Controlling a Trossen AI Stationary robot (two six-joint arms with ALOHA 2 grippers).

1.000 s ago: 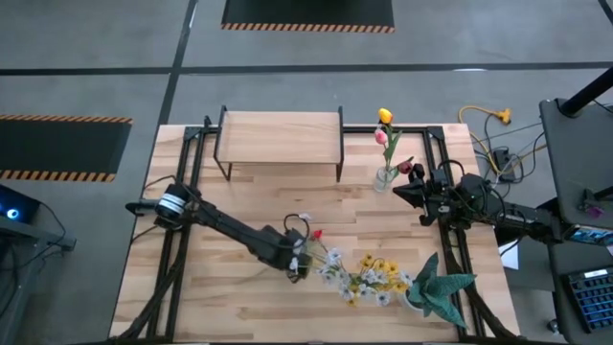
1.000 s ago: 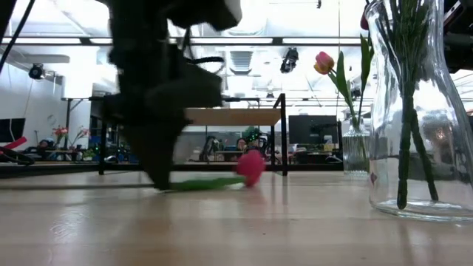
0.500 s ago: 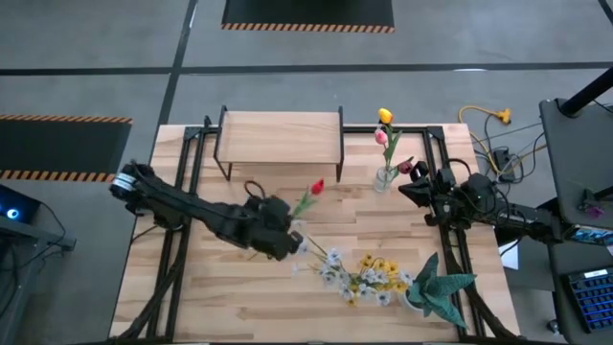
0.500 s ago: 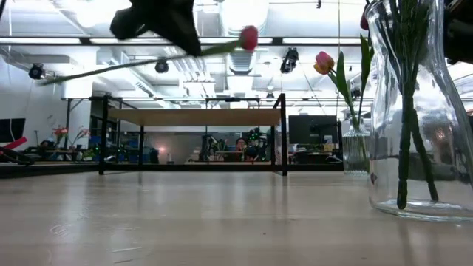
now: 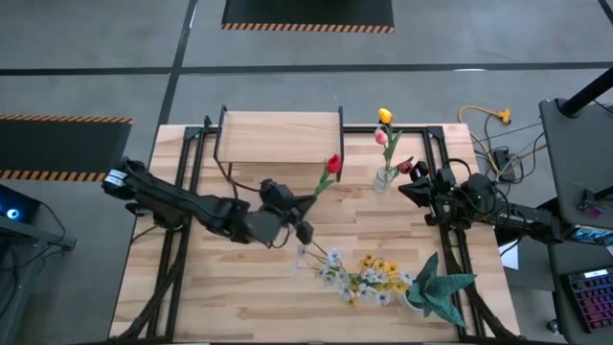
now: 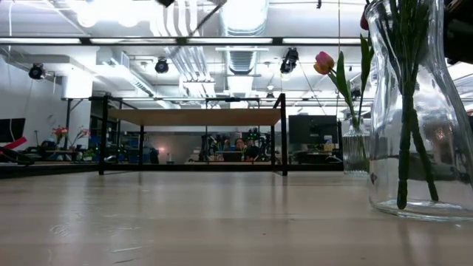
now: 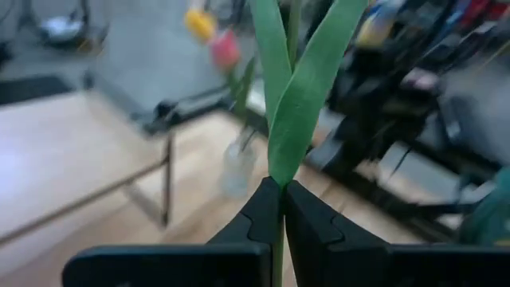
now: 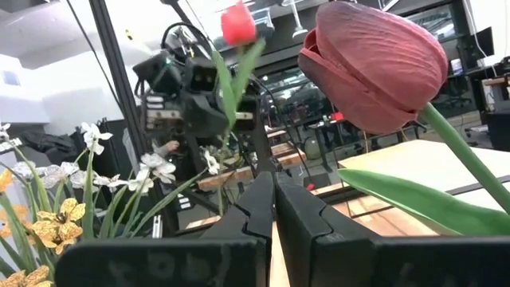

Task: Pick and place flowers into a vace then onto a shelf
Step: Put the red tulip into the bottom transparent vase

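Note:
My left gripper [image 5: 299, 213] hangs above the table's middle, shut on a red tulip [image 5: 333, 164] whose bloom points toward the small glass vase [image 5: 385, 177]. The vase stands right of the shelf [image 5: 280, 134] and holds a yellow tulip [image 5: 385, 116] and a pink tulip [image 5: 381, 136]. My right gripper [image 8: 273, 199] is shut beside the vase. A dark maroon tulip [image 8: 374, 64] shows close by its fingers, with the stem running out of the picture. White blooms and a yellow sprig [image 5: 362, 275] stand upright above the table. My left gripper pinches the red tulip's green stem [image 7: 280, 179] between its two fingers, just below where the long leaves [image 7: 307, 96] spread. The tulip is lifted clear of the table. Its bloom end [image 8: 237, 22] slants out beyond the fingers toward the vase. Whether my right gripper touches the maroon tulip cannot be told.
A green spiky plant in a white pot [image 5: 436, 287] stands at the table's near right corner. A large glass vessel with green stems [image 6: 414, 111] fills the right of the low view. Bare tabletop lies left of and in front of the shelf.
My left gripper has risen from the tabletop and moved toward the far edge and right, toward the vase. It has taken the red tulip up with it. The tulip lay on the table and is now lifted clear, its bloom swung toward the vase.

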